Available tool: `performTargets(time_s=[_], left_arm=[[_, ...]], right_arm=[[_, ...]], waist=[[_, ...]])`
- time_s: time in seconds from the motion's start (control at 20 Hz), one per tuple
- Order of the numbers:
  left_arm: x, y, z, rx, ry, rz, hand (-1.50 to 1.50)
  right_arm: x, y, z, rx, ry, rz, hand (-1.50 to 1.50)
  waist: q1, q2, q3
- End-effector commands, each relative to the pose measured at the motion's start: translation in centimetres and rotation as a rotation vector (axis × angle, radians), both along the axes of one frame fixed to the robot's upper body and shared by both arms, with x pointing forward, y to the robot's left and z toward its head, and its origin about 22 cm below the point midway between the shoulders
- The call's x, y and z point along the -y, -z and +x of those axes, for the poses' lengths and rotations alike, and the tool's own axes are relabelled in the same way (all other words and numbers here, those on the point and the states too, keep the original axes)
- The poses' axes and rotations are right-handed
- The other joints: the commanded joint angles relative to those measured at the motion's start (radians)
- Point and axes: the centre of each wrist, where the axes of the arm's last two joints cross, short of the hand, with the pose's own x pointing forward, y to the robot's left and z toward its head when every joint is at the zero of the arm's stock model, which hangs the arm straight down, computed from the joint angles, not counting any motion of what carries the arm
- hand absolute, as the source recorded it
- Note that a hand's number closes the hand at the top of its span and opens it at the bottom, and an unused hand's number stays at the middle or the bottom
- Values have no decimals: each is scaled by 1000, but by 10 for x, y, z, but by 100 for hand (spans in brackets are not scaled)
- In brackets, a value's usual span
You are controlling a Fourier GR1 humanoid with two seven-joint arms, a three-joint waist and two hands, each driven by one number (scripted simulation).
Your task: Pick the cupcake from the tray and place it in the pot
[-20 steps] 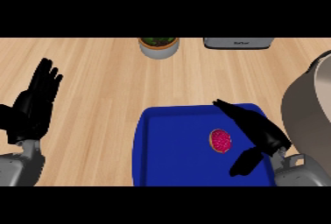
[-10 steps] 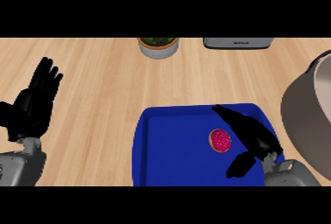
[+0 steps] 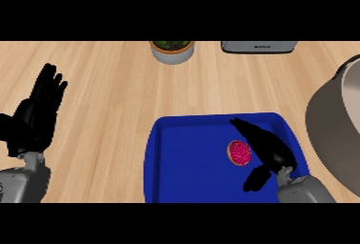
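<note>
I held the right robot hand (image 3: 271, 150) unclenched beside the cupcake (image 3: 239, 152) on the tray (image 3: 183, 162), nothing grasped yet. Next, I judged, it needed to close round it and lift it to the pot (image 3: 330, 128).

The worktop (image 3: 105, 95) is pale wood, with its grain running from near to far in the view. At its far edge, a little left of centre, stands a plant (image 3: 172, 45): dark green leaves in a round, light grey planter (image 3: 172, 55). It is seen from above, and the view's upper edge cuts off its far side. To its right, apart from it, sits a grey box (image 3: 259, 46) with rounded corners and a small dark marking on its face. It may be a toaster or a similar appliance, but only its near part shows. Both rest on the worktop along that same far edge.
</note>
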Motion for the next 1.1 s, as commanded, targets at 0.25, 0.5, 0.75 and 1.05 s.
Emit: performTargets(time_s=[0.25, 0.5, 0.75, 1.05], left_arm=[[-1, 12, -2, -3, -6, -11, 0], [10, 18, 7, -11, -1, -15, 0], [-11, -6, -3, -21, 9, -2, 0], [-7, 10, 0, -5, 0, -5, 0]], right_arm=[[6, 17, 6, 5, -143, -37, 150], [-20, 18, 18, 63, -154, -33, 150], [9, 48, 2, 49, -166, -42, 150], [-22, 15, -53, 92, -165, -29, 150]], waist=[[1, 1, 0], [-1, 1, 0], [0, 0, 0], [-13, -3, -1]])
